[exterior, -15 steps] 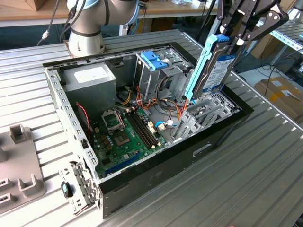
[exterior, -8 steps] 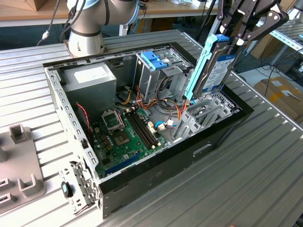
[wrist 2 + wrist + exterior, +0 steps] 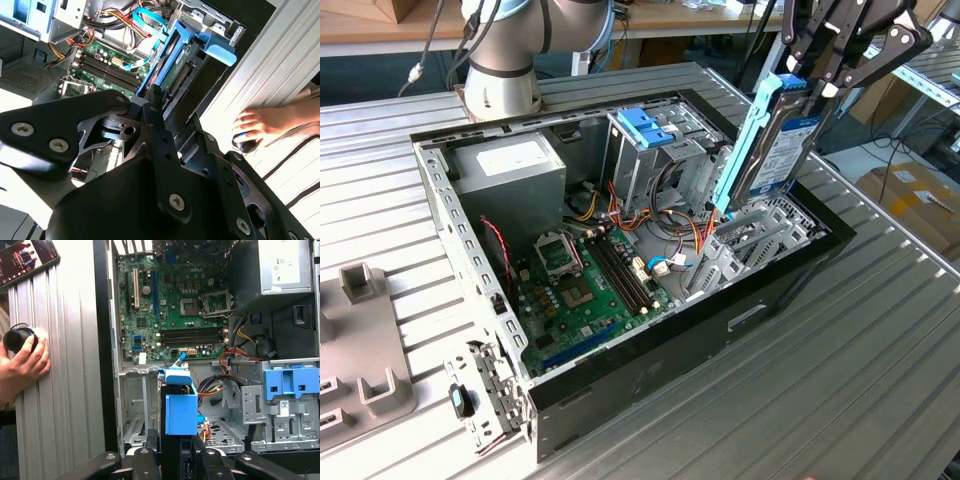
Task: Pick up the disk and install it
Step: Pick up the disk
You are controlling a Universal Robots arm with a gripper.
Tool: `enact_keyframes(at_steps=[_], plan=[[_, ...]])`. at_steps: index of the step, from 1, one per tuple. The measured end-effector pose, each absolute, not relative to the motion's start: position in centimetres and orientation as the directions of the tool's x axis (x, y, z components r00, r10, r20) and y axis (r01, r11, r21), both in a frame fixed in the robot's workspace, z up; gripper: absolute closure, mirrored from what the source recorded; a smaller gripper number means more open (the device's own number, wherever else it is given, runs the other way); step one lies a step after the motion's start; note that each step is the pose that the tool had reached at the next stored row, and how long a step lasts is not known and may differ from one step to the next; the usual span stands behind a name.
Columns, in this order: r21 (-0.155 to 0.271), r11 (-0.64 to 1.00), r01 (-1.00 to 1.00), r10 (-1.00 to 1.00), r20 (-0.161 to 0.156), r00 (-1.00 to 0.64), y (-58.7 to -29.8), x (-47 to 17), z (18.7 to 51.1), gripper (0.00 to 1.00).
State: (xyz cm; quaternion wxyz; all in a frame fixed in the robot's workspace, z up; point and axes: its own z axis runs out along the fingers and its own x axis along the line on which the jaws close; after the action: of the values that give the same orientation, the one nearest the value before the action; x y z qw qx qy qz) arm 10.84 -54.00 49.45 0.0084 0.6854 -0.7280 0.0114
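Above case (image 3: pixel 650 360), gripper (image 3: pixel 812 88) clasps disk (image 3: pixel 775 150) (tilted)

My pincer (image 3: pixel 810 82) runs off the exterior view's top edge, and the arm (image 3: pixel 510 45) is cropped there too. The disk (image 3: pixel 775 150) sinks its lower end among the computer case's (image 3: pixel 670 360) metal brackets, and I can't tell whether they touch. The label print is too small to read. In the second wrist view, black linkage covers the disk's near end. In the first wrist view a hand (image 3: pixel 22 365), cut by the edge, half covers a dark round thing (image 3: pixel 17 337) I can't identify. A phone (image 3: pixel 27 260) is clipped at the corner.
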Motion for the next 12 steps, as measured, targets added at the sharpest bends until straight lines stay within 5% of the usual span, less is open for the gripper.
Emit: enact_keyframes(at_steps=[12], plan=[[-0.005,0.061,-0.998,-0.998,0.028,-0.061,-54.03,10.97,48.65,0.65]])
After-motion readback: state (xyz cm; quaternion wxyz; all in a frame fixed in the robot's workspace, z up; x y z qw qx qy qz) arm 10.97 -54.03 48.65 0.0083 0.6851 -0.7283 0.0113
